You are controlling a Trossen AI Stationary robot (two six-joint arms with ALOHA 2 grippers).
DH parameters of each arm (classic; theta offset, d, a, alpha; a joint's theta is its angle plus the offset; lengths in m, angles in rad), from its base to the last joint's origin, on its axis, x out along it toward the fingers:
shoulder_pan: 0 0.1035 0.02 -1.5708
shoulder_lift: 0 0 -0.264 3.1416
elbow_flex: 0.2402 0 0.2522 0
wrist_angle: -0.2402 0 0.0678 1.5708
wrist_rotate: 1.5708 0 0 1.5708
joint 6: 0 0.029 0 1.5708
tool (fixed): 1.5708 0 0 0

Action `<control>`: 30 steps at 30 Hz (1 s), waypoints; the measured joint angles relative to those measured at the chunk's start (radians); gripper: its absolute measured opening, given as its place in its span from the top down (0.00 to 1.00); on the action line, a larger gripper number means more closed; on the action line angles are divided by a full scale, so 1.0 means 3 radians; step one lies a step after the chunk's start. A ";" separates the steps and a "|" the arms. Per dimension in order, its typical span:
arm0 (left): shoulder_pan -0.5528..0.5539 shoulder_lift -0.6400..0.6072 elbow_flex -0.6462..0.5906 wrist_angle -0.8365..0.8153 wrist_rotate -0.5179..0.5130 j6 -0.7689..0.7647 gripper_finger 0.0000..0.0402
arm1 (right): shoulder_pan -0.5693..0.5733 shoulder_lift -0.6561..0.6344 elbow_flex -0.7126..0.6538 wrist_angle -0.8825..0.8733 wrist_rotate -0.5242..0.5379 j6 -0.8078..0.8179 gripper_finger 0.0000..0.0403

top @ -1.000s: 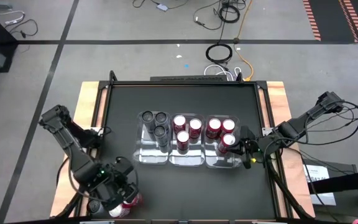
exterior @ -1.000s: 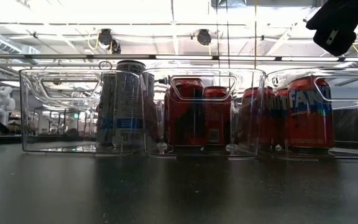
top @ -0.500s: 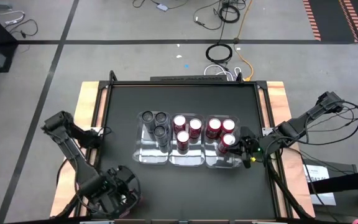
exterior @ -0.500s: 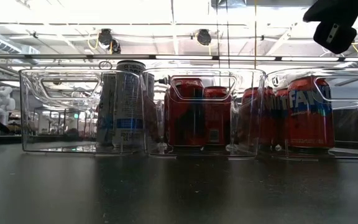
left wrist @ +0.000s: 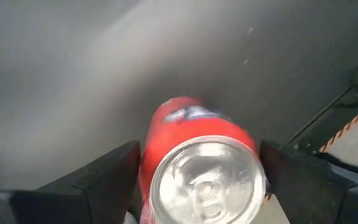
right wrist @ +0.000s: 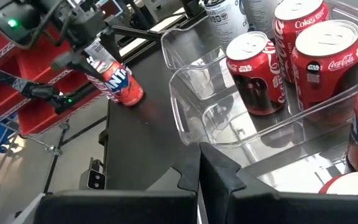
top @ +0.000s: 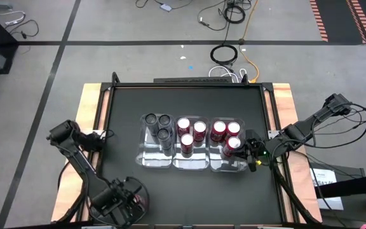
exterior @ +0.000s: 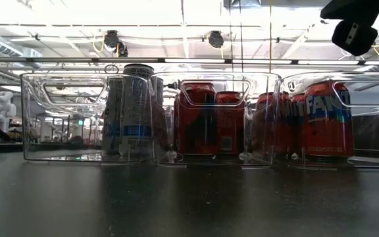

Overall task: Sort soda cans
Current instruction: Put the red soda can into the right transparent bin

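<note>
A red soda can [left wrist: 197, 134] with a silver top sits between the fingers of my left gripper [top: 121, 202] at the table's near left corner. In the right wrist view the same can [right wrist: 114, 78] is upright under that gripper [right wrist: 82, 31]. Three clear trays stand side by side mid-table. The left tray [top: 146, 159] holds grey cans [top: 158, 126]. The middle tray holds red cans [top: 191, 132], and so does the right tray [top: 226, 136]. My right gripper [top: 251, 154] is shut and hovers by the right tray's near right corner. My left gripper pinches the red can between its two fingers [left wrist: 104, 180], on the side wall just below the silver top [left wrist: 149, 155]. The fingers come from above at a slant. The can is upright, with its base [right wrist: 132, 96] down by the table; whether the base touches, I cannot tell.
A grey can stands taller than the left tray's clear walls. Black table surface [top: 126, 108] lies open to the left of and beyond the trays. Wooden borders [top: 89, 108] and a metal frame edge the table. Cables lie on the floor beyond.
My left arm has swung its elbow toward the near edge, and its gripper has turned over the red can. The can showed beside the gripper a second ago and is now mostly hidden beneath it. My right gripper has risen slightly.
</note>
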 joint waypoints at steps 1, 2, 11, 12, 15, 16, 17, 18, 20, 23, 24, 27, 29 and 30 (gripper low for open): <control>0.0001 0.0019 0.0000 -0.0005 0.0047 0.0001 0.16 | 0.0000 0.0000 0.0000 0.0000 0.0000 0.0005 1.00; 0.0001 0.0037 0.0000 -0.0004 0.0089 0.0005 0.16 | 0.0000 0.0000 0.0000 0.0000 0.0000 0.0007 1.00; 0.0002 0.0109 0.0011 0.0008 0.0154 0.0099 0.16 | 0.0000 0.0000 0.0000 -0.0003 0.0000 0.0007 1.00; 0.0002 0.0109 0.0011 0.0007 0.0157 0.0098 0.16 | 0.0001 0.0000 0.0000 -0.0003 0.0000 0.0007 1.00; 0.0002 0.0111 0.0011 0.0007 0.0163 0.0095 0.16 | 0.0001 0.0000 0.0000 -0.0003 0.0000 0.0007 1.00; 0.0002 0.0111 0.0011 0.0007 0.0165 0.0095 0.16 | 0.0001 0.0000 0.0000 -0.0004 0.0000 0.0007 1.00; 0.0002 0.0111 0.0011 0.0006 0.0166 0.0095 0.16 | 0.0001 0.0000 0.0000 -0.0004 0.0000 0.0004 1.00; 0.0002 0.0111 0.0011 0.0006 0.0168 0.0095 0.16 | 0.0000 0.0000 0.0000 -0.0006 0.0000 0.0001 1.00; 0.0018 0.0111 0.0011 0.0004 0.0171 0.0096 0.18 | 0.0001 0.0000 0.0000 -0.0009 0.0000 -0.0003 1.00; 0.0074 0.0111 0.0011 0.0004 0.0205 0.0117 0.22 | 0.0001 0.0000 0.0000 -0.0021 0.0000 -0.0004 1.00; 0.0094 0.0111 0.0011 0.0004 0.0227 0.0123 0.23 | 0.0000 0.0000 0.0000 -0.0022 0.0000 -0.0004 1.00; 0.0144 0.0111 0.0010 0.0006 0.0288 0.0177 0.25 | 0.0001 0.0000 0.0000 -0.0024 0.0000 -0.0029 1.00; 0.0180 0.0111 0.0009 0.0007 0.0316 0.0204 0.25 | 0.0000 0.0000 0.0000 -0.0024 0.0000 -0.0068 1.00; 0.0199 0.0107 0.0008 0.0007 0.0318 0.0209 0.25 | 0.0001 0.0000 0.0000 -0.0025 0.0000 -0.0075 1.00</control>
